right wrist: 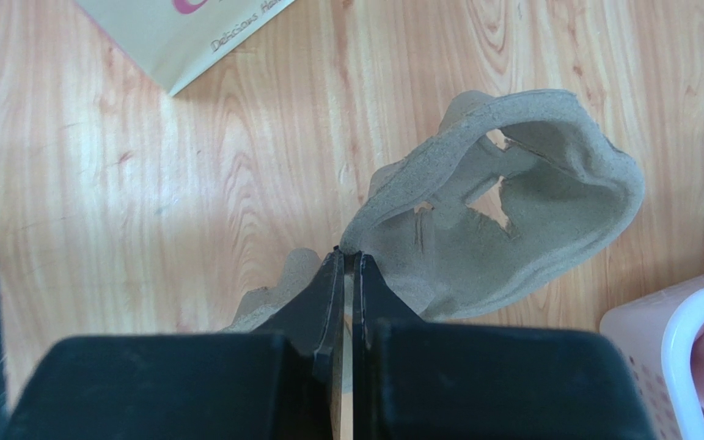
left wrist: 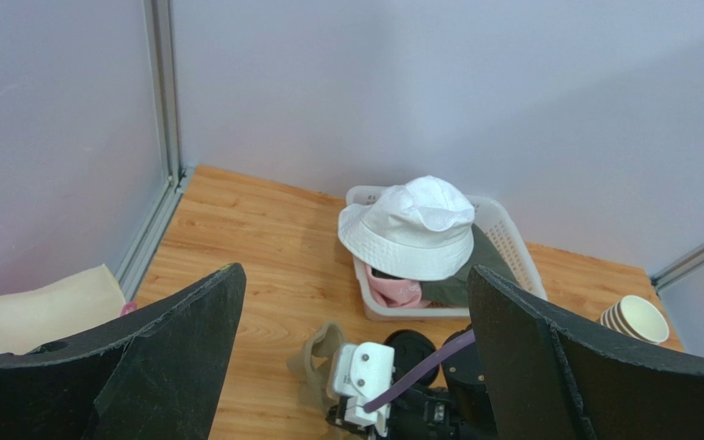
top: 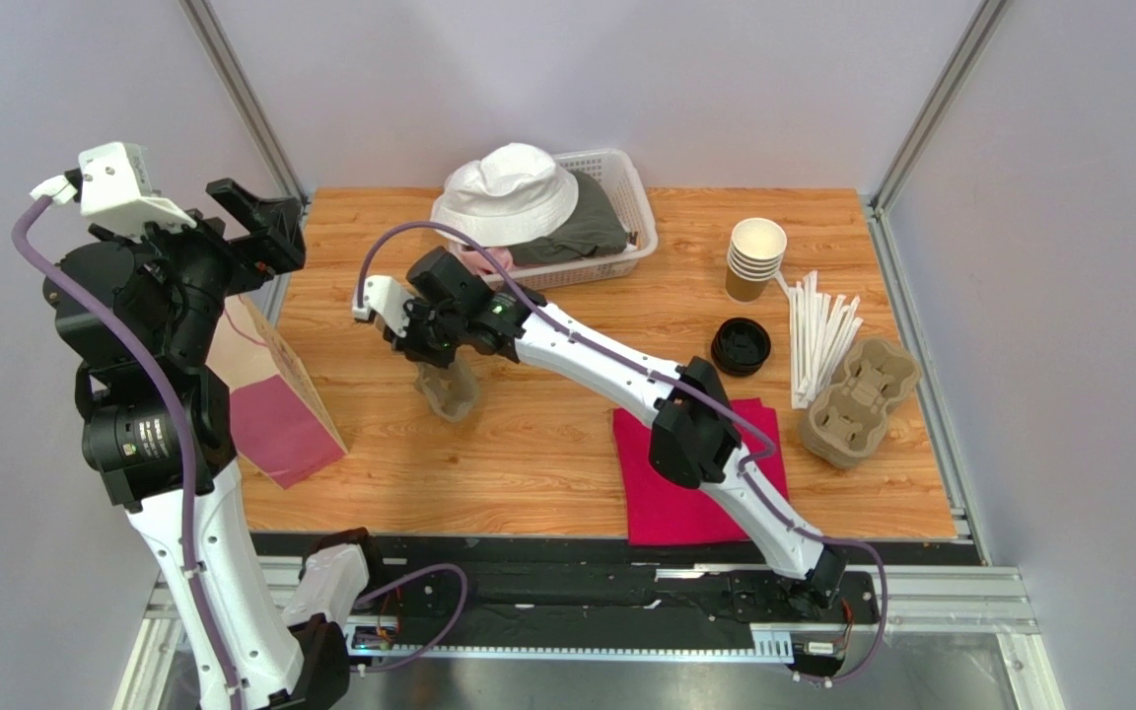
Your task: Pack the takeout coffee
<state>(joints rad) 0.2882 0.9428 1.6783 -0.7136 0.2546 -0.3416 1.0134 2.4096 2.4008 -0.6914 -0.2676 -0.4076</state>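
Your right claw [right wrist: 348, 261]: pinched tight on thin rim of cup carrier [right wrist: 512, 192], rough grey-brown moulded pulp, held upright at 9 o'clock of table [top: 530, 474] centre.
5 o'clock, near edge: flat magenta cloth [top: 648, 503].
8 o'clock, left edge: tan-pink paper bag [top: 285, 407]; bare wood between bag and carrier.
3 o'clock: carrier stack [top: 863, 400], white straws [top: 823, 340], black lids [top: 742, 346].
2 o'clock: nested tan cups [top: 756, 255].
12 o'clock: white lattice basket [top: 641, 207], soft white hat [top: 508, 185].
Your left claw [left wrist: 354, 275]: spread wide, empty, raised.
Lidded coffee cup: cannot tell where.
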